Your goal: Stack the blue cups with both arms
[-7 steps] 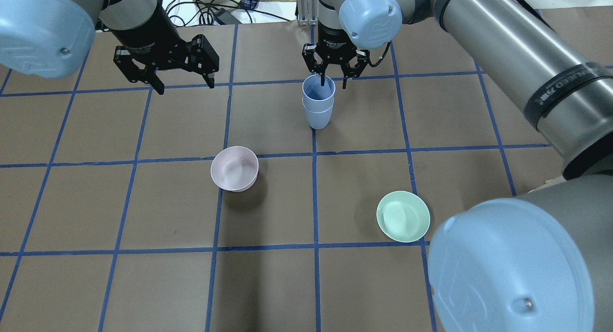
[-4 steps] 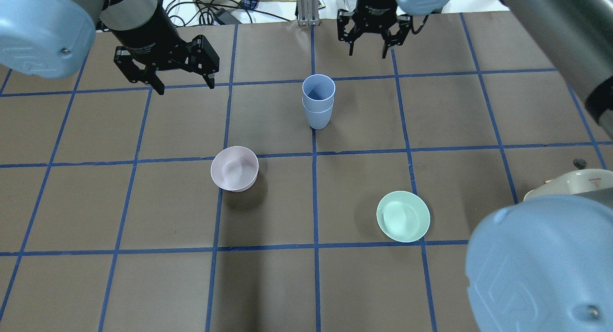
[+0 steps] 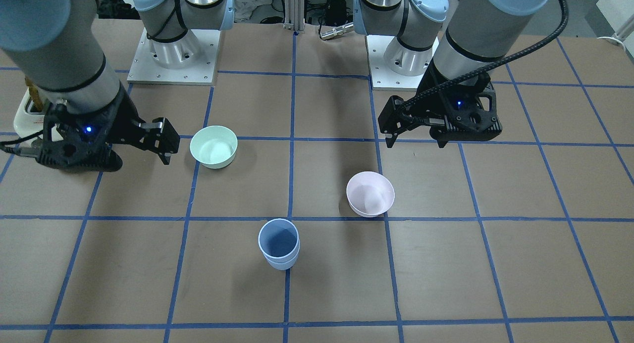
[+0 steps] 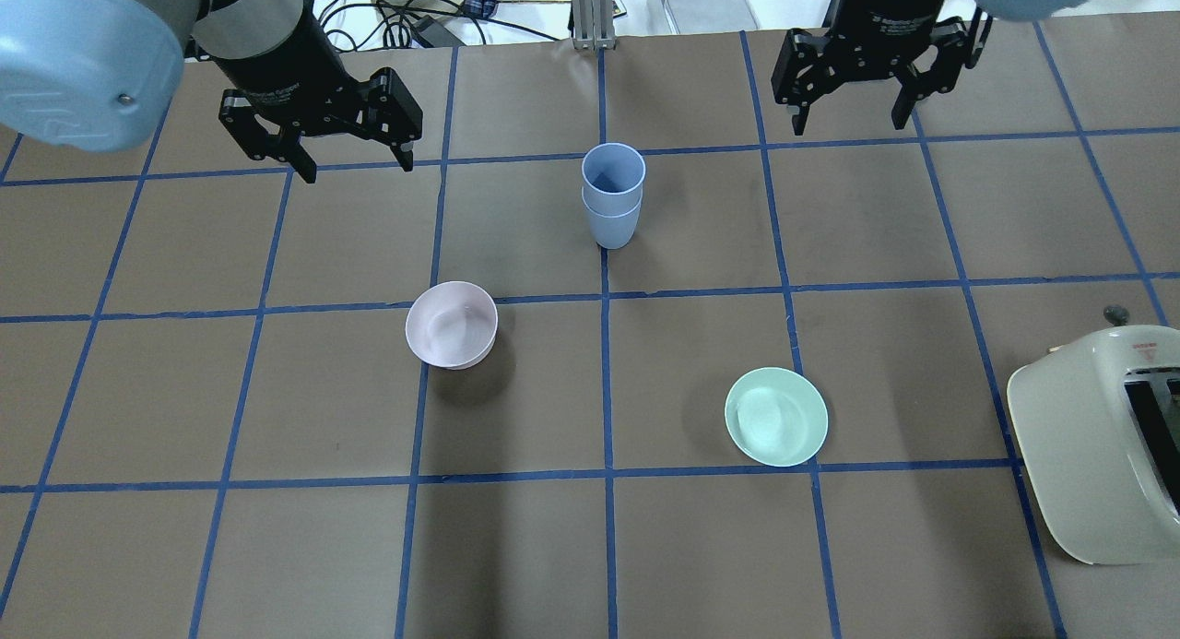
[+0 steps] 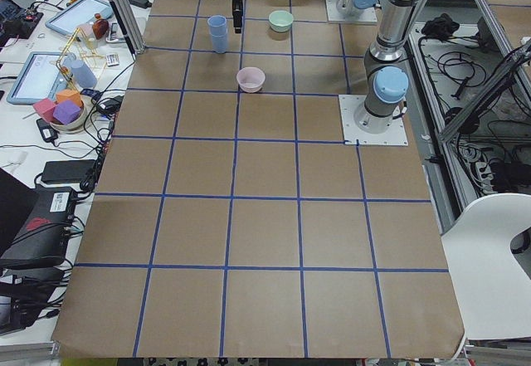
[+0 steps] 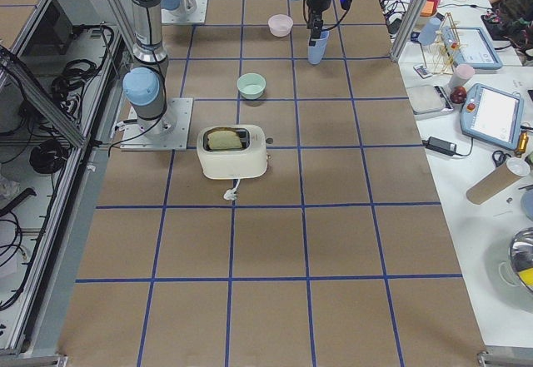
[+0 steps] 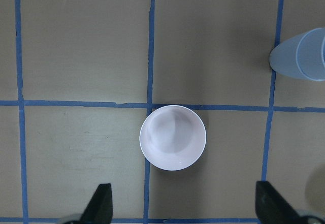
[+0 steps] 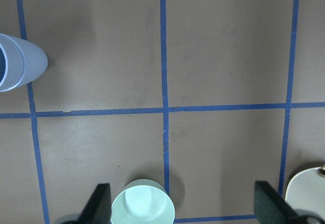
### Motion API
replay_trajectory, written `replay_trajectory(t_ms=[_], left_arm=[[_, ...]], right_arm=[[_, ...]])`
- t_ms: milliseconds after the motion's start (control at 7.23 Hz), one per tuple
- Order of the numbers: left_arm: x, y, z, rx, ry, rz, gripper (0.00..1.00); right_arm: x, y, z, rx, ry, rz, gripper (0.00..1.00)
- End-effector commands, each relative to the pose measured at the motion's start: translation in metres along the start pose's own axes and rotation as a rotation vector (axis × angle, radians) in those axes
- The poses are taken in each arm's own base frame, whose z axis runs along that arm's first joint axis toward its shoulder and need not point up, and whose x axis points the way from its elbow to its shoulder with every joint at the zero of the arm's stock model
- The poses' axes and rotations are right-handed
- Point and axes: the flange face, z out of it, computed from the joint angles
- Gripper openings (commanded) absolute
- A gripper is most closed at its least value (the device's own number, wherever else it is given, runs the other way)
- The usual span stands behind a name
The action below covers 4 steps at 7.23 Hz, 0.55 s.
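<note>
The two blue cups (image 4: 612, 196) stand nested, one inside the other, upright on the brown table near its middle. They also show in the front-facing view (image 3: 279, 245), at the right edge of the left wrist view (image 7: 299, 56) and at the left edge of the right wrist view (image 8: 15, 64). My left gripper (image 4: 355, 164) is open and empty, raised to the left of the stack. My right gripper (image 4: 848, 123) is open and empty, raised to the right of the stack. Neither touches the cups.
A pale pink bowl (image 4: 452, 325) sits in front and left of the stack, under the left wrist camera (image 7: 172, 137). A mint-green bowl (image 4: 776, 416) sits front right. A cream toaster (image 4: 1097, 445) stands at the right edge. Clutter lies beyond the table's far edge.
My right gripper has risen off the top cup's rim and moved back and to the right, open and empty. The stack stays standing. The left gripper has not moved.
</note>
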Motion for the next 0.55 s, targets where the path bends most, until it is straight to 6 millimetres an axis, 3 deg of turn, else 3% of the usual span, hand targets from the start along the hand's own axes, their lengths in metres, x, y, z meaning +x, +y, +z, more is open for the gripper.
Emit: replay_trajectory(t_ms=[0, 415], left_arm=[[0.0000, 0.0000, 0.0000, 0.000, 0.000, 0.000, 1.00], [-0.0001, 0.0004, 0.0009, -0.003, 0.000, -0.001, 1.00]], right_arm=[[0.0008, 0.0326, -0.0073, 0.045, -0.015, -0.005, 1.00], [0.0043, 0.0331, -0.0136, 0.058, -0.015, 0.000, 1.00]])
